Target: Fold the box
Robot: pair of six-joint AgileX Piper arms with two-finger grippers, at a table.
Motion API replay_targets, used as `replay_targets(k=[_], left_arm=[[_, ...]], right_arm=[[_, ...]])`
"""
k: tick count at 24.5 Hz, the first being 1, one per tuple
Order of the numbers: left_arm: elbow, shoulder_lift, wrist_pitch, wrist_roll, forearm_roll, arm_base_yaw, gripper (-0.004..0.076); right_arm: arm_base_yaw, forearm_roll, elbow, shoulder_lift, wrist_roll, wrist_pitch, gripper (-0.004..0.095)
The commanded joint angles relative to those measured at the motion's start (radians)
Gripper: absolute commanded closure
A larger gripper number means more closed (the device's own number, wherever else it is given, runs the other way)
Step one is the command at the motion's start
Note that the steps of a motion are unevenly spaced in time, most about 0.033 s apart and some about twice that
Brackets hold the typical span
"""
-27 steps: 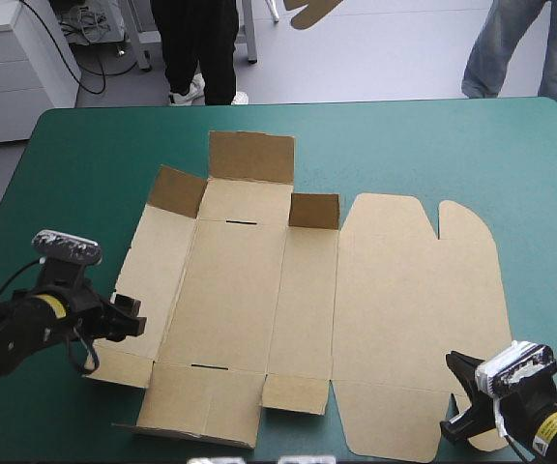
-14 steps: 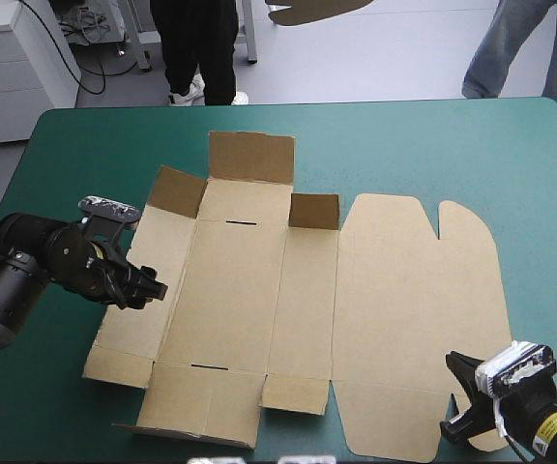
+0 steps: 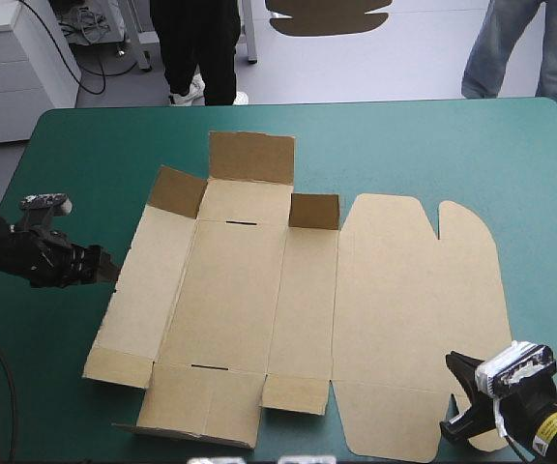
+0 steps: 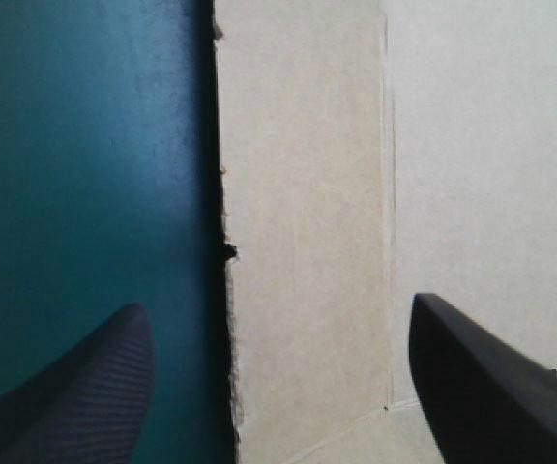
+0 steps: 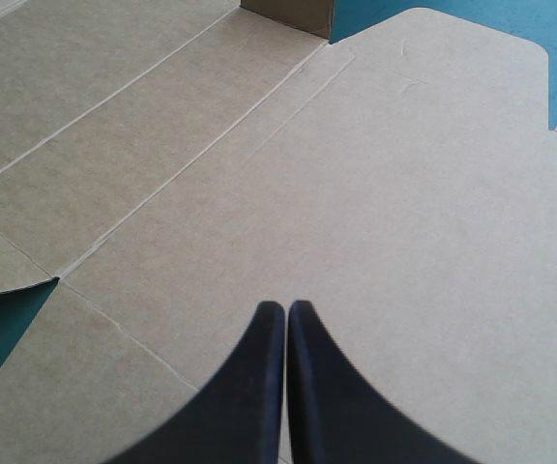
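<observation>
Your counter (image 3: 433, 145) shows its teal-green cover, and the brown box (image 3: 259, 290) lies flat across it, its far flaps tipped up. Your left gripper (image 4: 278, 304) is spread wide, and the box's left edge runs ahead between its black fingers (image 4: 85, 387), with bare cover under one. Your right gripper (image 5: 286, 307) is closed to a point, low over the box's lid panel.

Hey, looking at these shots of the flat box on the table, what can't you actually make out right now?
1. Left wrist view: whether the open left end effector, astride the box's left edge, touches it; looking straight down shows no height.
2. Right wrist view: whether the shut right end effector presses the box; it covers the contact spot itself.
3. High view: the box's near right corner, hidden under the right wrist.
</observation>
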Motion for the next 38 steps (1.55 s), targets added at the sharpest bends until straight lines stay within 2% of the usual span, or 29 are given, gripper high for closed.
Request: replay_targets(k=[1,8,20,34,36,38], left_arm=[[-0.029,0.026,0.061,0.039,-0.075,0.033,0.0195],[-0.022,0.152,0.066,0.061,-0.133,0.031,0.0196],[0.114,0.167,0.068,0.061,-0.150,0.027,0.0196],[0.160,0.167,0.068,0.036,-0.135,-0.218,0.0204],[0.160,0.167,0.068,0.034,-0.135,-0.218,0.0310],[0.147,0.167,0.068,0.047,-0.135,-0.218,0.0585]], right_arm=[[-0.001,-0.008,-0.028,0.009,0.000,-0.074,0.0920],[-0.001,-0.008,-0.028,0.009,0.000,-0.074,0.0920],[-0.001,-0.012,-0.028,0.009,-0.001,-0.074,0.0920],[-0.001,-0.012,-0.028,0.009,-0.001,-0.074,0.0920],[-0.001,-0.012,-0.028,0.009,-0.001,-0.074,0.0920],[-0.001,-0.012,-0.028,0.009,-0.001,-0.074,0.0920]])
